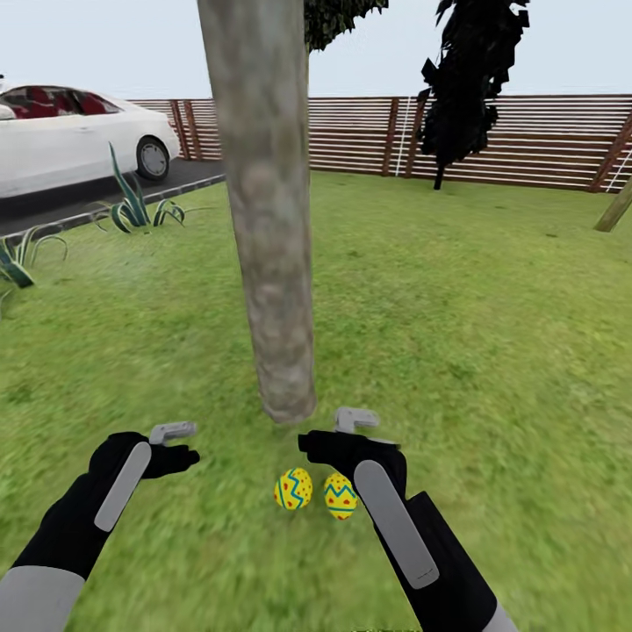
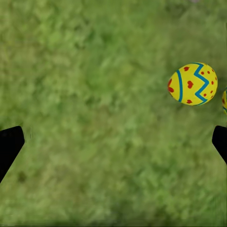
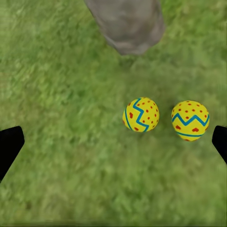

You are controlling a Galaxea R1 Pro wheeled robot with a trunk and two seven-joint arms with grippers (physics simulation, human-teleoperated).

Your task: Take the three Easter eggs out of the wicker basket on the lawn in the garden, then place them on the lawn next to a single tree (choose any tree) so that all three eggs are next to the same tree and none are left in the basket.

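Our right hand (image 1: 355, 421) and left hand (image 1: 173, 432) hover spread and empty over the lawn (image 1: 491, 333), two Easter eggs (image 1: 293, 489) (image 1: 340, 496) lying side by side near the tree (image 1: 276, 290).

A white car (image 1: 75, 140) stands on a dark driveway (image 1: 96, 197) at the far left, its red seats showing through the windows. Spiky green plants (image 1: 132, 204) grow along the driveway's edge, another (image 1: 17, 259) nearer the left border. A narrow black tree (image 1: 474, 83) rises before the slatted back boundary at the right. A leaning wooden post (image 1: 614, 211) shows at the far right edge. The sky (image 1: 132, 44) is pale grey.
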